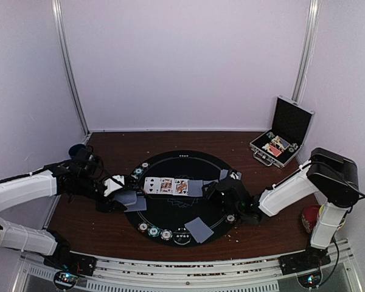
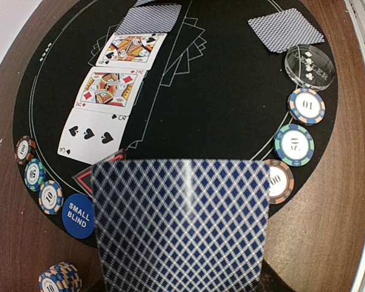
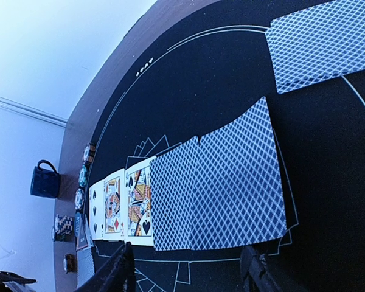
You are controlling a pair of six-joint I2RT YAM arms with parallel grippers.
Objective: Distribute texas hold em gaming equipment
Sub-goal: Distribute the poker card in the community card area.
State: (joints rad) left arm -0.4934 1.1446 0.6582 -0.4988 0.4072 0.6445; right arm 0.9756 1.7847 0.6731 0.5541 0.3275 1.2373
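Three face-up cards lie in a row just above the centre of the black mat. Two overlapping face-down cards carry that row on toward 3 o'clock. The right gripper sits low at their 3 o'clock end. Its fingers are spread wide with nothing between them, the tips just beside the card edges.

At 9 o'clock the left gripper pinches a face-down held card; whether more cards lie under it I cannot tell. Near it, toward the 10 o'clock rim, sit the blue small blind disc, a red triangle marker partly hidden, and striped chips. A lone card rests at 5 o'clock. Off the mat, a mug stands at 10 o'clock and an open case at 2 o'clock.

The main risk, as I judge it, is the right fingers catching the overlapped pair as the arm lifts away. That would slide or fan the cards and skew the row. The held card also blocks the left wrist view, so a low swing of that arm could knock the disc, the marker or the chips off their spots.
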